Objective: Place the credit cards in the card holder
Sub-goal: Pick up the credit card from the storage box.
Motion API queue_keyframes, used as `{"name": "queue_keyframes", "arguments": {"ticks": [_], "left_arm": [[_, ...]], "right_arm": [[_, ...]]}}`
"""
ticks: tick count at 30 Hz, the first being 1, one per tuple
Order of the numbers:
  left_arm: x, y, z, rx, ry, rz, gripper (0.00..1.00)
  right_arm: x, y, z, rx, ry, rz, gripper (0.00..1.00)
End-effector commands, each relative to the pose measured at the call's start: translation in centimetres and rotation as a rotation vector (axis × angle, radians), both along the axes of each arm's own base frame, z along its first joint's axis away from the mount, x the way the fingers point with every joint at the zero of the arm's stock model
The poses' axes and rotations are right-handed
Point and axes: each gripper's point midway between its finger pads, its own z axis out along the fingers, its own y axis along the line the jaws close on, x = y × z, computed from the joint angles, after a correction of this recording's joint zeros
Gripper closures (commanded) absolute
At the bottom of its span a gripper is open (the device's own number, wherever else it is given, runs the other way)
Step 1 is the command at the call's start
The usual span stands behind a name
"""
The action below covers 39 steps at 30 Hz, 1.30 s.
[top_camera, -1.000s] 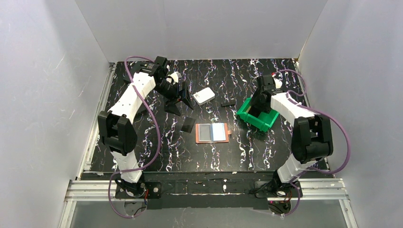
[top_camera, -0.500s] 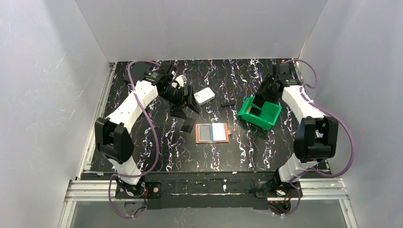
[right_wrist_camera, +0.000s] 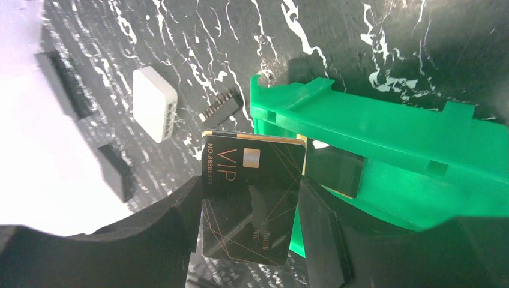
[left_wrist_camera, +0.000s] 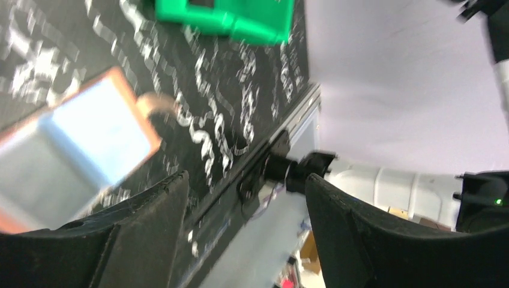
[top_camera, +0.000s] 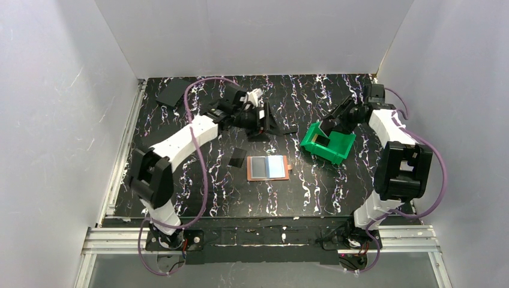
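The right fingers (right_wrist_camera: 174, 234) grip a black credit card (right_wrist_camera: 252, 198) by its side edges, just above the green bin (right_wrist_camera: 390, 156). The left fingers (left_wrist_camera: 144, 234) are spread wide and empty. The card holder (left_wrist_camera: 78, 144) lies open on the tabletop (left_wrist_camera: 210, 120) beyond one fingertip, untouched.

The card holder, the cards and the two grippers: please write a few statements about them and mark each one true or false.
1. The card holder lies open on the table. True.
2. The right gripper is empty. False: it holds a black VIP card.
3. The left gripper has nothing between its fingers. True.
4. In the top view, the green bin stands to the left of the card holder. False: it stands to the right of it.
5. A loose black card lies on the table beside the card holder. True.
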Motion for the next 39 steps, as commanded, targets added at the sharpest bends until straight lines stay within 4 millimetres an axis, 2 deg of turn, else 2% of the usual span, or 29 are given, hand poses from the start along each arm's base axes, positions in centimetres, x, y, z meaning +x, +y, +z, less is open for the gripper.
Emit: {"name": "queue_keyframes", "arguments": {"ticks": [1,3,7,13,17,20,26,32,39], "left_arm": [[4.4,-6.5,4.4,-0.245,-0.219,-0.040,0.32],[6.0,-8.4,4.0,-0.244,-0.256,-0.052,0.32],[7.8,-11.2,3.1,-0.275,-0.213,-0.074,0.34],[9.1,-13.8,1.8,-0.295,-0.184,-0.090,0.33],[9.9,-15.0,-0.1,-0.303,-0.138,-0.101,0.34],[10.2,-15.7,-0.7,-0.320,-0.115,-0.122,0.35],[10.8,-17.0,-1.3,-0.353,-0.090,-0.155,0.35],[9.9,-18.5,-1.9,-0.379,-0.058,-0.206,0.32],[9.4,-18.8,-2.2,-0.388,-0.054,-0.232,0.28]], "right_arm": [[-0.2,0.9,1.2,0.191,-0.016,0.016,0.99],[-0.3,0.4,1.4,0.203,-0.025,0.007,0.99],[-0.3,0.1,2.0,0.227,-0.057,0.002,0.99],[-0.6,-0.6,3.0,0.289,-0.164,0.028,0.99],[-0.7,-0.6,3.6,0.314,-0.261,0.061,0.99],[-0.3,-0.6,4.6,0.334,-0.365,0.080,0.99],[-0.6,-0.2,6.2,0.369,-0.461,0.114,0.99],[-1.1,0.2,6.3,0.387,-0.489,0.124,0.99],[-1.4,0.2,6.2,0.394,-0.489,0.127,0.99]]}}
